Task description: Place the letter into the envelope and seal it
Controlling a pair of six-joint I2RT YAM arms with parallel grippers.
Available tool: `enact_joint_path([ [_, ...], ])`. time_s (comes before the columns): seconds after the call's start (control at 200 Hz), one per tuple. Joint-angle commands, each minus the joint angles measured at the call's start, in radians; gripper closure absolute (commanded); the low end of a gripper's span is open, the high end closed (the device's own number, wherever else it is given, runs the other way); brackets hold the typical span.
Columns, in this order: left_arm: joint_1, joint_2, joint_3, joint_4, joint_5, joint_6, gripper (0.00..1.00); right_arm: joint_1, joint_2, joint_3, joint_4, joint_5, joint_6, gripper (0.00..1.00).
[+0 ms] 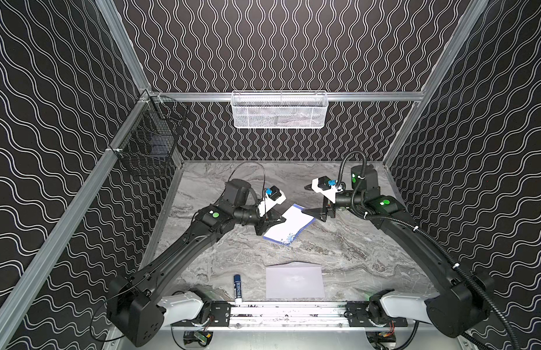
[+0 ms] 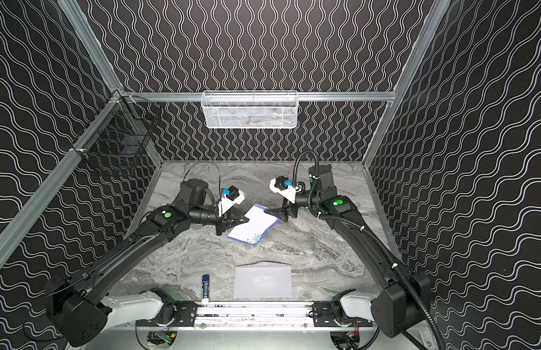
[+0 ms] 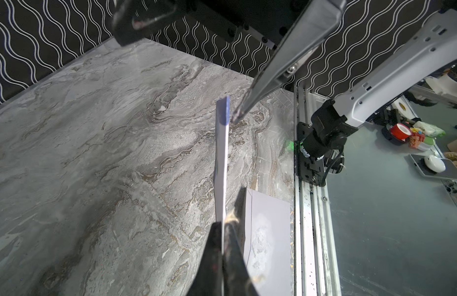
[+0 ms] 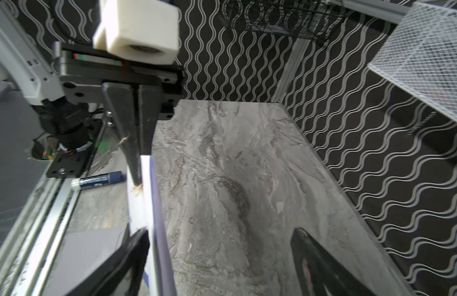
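Now, left gripper: clamped on the lifted letter, mid-frame.
Right gripper: fingers wide around its far edge.
Envelope: flat, lower centre.
Risk: closing off-centre could crumple the limp sheet.

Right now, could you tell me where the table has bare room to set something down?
The widest bare table lies right of the envelope, out to the wall; the band between envelope and letter is also free. It is crowded at the letter, gripped by the left claw with the right claw open beside it.
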Motion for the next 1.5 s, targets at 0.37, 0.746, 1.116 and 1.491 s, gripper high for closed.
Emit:
enact_joint_path([
  [0.37,0.001,0.028,0.033,0.005,0.011,0.046,1.0,0.079,0.093,0.101,-0.174,-0.092,-0.067,0.44],
  [0.746,0.001,0.023,0.038,0.012,-0.011,0.037,1.0,0.078,0.074,0.092,-0.16,-0.075,-0.047,0.91],
  [1.116,0.002,-0.01,-0.036,0.079,-0.05,-0.039,0.85,0.079,0.044,0.071,-0.111,-0.015,-0.002,1.0],
  [1.491,0.016,-0.039,-0.068,0.074,-0.08,-0.055,0.93,0.067,0.04,0.067,-0.107,0.029,0.01,1.0],
])
